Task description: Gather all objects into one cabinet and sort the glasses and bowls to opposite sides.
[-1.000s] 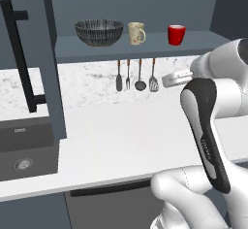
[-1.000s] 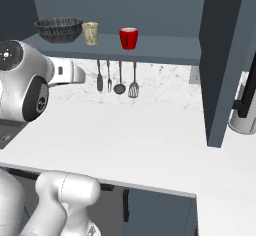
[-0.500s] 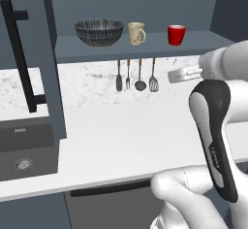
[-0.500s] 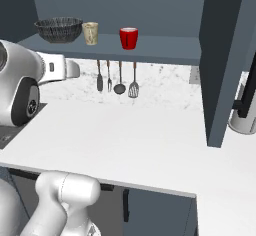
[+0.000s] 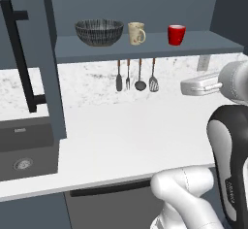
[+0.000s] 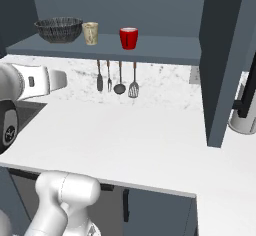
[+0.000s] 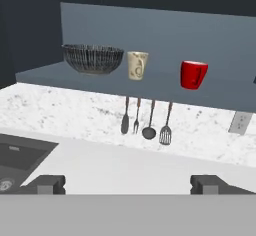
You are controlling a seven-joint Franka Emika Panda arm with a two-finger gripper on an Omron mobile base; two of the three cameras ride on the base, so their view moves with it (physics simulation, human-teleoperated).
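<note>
Since the earlier frame the arm has been swung rightward, away from the shelf [image 5: 145, 48]. On it the bowl [image 5: 99, 32], cream mug [image 5: 136, 33] and red mug [image 5: 176, 34] are lined up; the pincer [image 7: 128, 184] is held apart, empty, above the worktop [image 5: 140, 136].

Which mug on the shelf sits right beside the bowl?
The cream handled mug, next to the wide dark patterned bowl; the bright red mug stands apart, farther right.

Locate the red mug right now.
The red mug stands on the cabinet shelf, right of the cream mug, above the hanging utensils.
</note>
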